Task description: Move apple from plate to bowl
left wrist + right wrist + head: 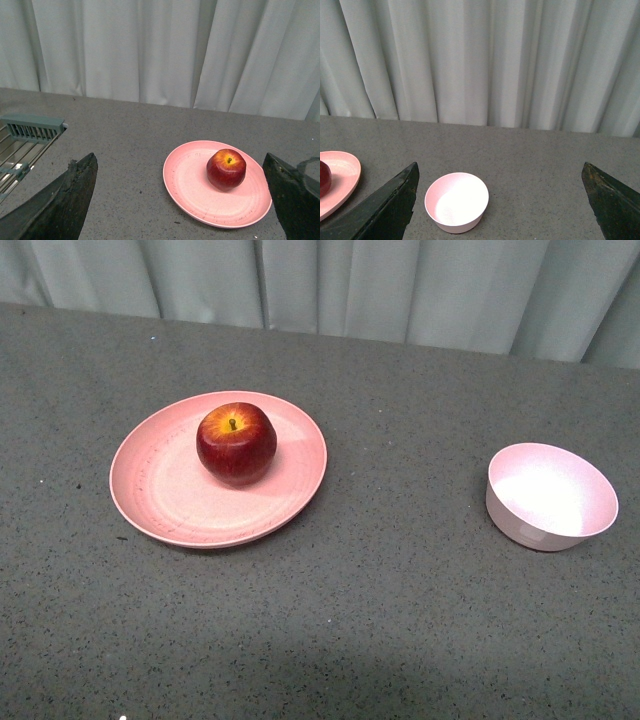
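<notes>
Reach not yet begun, we judge. Round dark red apple sits stem-up on wide salmon-pink plate. Small pale pink bowl stands empty, well right of plate. Our left gripper and right gripper both spread wide, holding nothing. Next we need left gripper over plate, closing on apple.

Speckled grey bench before a pale curtain.
The curtain hangs in soft vertical pleats along the bench's far edge; a grey-green wire rack sits at one side.
</notes>
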Robot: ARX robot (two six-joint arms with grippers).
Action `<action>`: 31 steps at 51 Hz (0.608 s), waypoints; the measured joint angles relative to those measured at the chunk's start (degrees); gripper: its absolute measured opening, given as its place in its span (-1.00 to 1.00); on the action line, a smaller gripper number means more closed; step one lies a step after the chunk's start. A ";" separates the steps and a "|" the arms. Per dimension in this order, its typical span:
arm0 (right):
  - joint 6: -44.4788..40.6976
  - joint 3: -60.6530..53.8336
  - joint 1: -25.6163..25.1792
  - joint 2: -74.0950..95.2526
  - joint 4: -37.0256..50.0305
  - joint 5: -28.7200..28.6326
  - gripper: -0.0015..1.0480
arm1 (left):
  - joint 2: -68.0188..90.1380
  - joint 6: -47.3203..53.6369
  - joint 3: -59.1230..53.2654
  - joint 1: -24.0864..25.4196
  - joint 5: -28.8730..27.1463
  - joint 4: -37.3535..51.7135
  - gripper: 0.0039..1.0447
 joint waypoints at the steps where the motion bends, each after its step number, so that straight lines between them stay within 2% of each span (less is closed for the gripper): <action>1: 0.00 0.00 0.00 0.00 0.00 0.00 0.82 | 0.00 0.00 0.00 0.00 0.00 0.00 0.88; 31: 0.00 0.00 0.00 0.00 0.00 0.00 0.82 | 0.00 0.00 0.00 0.00 0.00 0.00 0.88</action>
